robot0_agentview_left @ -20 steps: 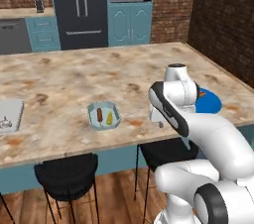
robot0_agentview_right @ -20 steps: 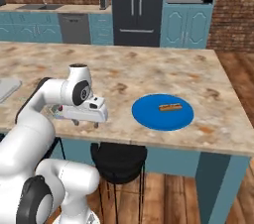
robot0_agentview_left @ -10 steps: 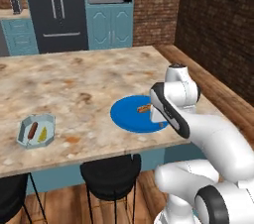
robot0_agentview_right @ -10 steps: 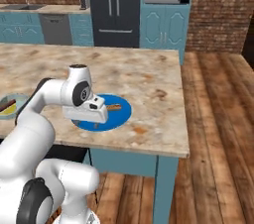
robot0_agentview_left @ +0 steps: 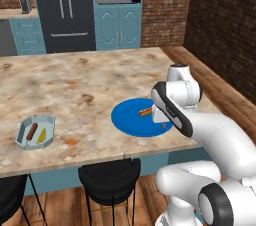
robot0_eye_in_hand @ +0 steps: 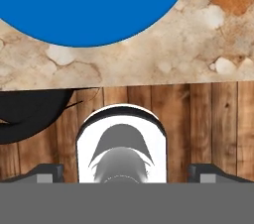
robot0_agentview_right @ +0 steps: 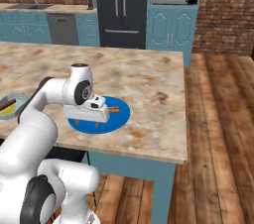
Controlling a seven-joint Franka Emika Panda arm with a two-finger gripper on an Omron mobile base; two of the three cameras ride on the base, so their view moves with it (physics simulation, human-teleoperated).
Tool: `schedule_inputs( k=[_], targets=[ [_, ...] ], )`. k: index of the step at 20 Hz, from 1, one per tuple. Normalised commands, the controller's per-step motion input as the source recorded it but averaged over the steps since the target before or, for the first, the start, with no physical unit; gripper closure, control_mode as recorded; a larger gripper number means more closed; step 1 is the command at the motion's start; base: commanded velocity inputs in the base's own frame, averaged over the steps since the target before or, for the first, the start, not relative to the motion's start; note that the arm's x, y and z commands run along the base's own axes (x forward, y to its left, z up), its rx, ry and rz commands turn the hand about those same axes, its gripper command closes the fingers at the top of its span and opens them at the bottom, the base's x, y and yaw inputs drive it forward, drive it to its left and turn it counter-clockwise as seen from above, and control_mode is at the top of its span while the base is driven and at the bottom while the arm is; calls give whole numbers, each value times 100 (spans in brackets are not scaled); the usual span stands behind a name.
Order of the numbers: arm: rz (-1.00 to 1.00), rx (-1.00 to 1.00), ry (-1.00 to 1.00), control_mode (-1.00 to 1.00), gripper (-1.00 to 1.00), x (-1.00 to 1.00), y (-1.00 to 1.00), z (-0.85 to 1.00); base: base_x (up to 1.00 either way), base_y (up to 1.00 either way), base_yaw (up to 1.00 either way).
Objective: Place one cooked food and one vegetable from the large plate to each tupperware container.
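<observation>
The large blue plate (robot0_agentview_left: 131,120) lies near the counter's front edge with a short hot dog in a bun (robot0_agentview_left: 145,112) on its right half. My gripper (robot0_agentview_left: 164,124) hangs open short of the plate, just in front of the counter's front edge, holding nothing. In the hand view the plate (robot0_eye_in_hand: 94,5) sits at the top and the two fingertips (robot0_eye_in_hand: 47,171) stand wide apart over the wooden floor. The octagonal tupperware container (robot0_agentview_left: 22,142) at the left holds a red-brown sausage (robot0_agentview_left: 31,131) and a yellow vegetable (robot0_agentview_left: 42,135).
The marble counter (robot0_agentview_left: 80,90) ends a little right of the plate, with wooden floor (robot0_agentview_right: 218,134) beyond. Black stools (robot0_agentview_left: 107,175) stand below the front edge. Fridge, microwave and cabinets line the back wall.
The base has driven to the right, so the whole scene has slid left in both base views and the plate now lies ahead of the hand. The gripper stays open.
</observation>
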Motion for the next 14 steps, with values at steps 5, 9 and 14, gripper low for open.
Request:
schedule_inputs(
  k=[5, 9, 14],
  targets=[
    [0, 0, 0, -100, -100, 18, 0, 0, 0, 0, 0],
    [-8, 0, 1, -100, -100, 66, -4, 23, 0, 0, 0],
    [-27, 1, -1, -100, -100, 99, -1, 24, 0, 0, 0]
  ],
)
